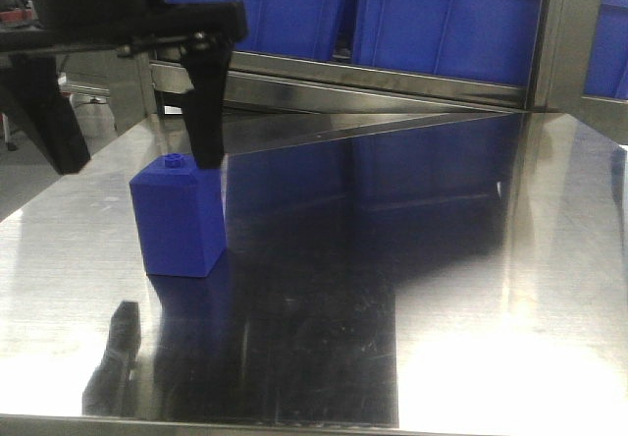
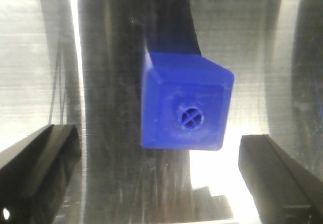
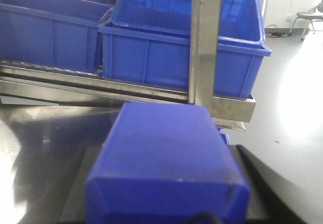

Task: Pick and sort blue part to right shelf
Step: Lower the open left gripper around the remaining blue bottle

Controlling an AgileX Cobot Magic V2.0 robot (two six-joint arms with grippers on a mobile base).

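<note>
Hovering released, left hand [image 2: 159, 141] straddles blue part [image 2: 184, 108] on counter [image 1: 471, 289]; right hand [image 3: 161, 183] seems clenched on second part [image 3: 166, 153]; neither shelved.

Front cam sat low at table [image 1: 510, 259] edge, faced shelf bins [image 1: 442, 14]. Left wrist cam looked straight down, close over blue part [image 2: 184, 108], shared with front. Right wrist cam faced bins level, blue block [image 3: 166, 168] close up.

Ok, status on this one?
Left gripper open, straddling part on table. Right gripper holding second part, facing shelf. Nothing in the way.
</note>
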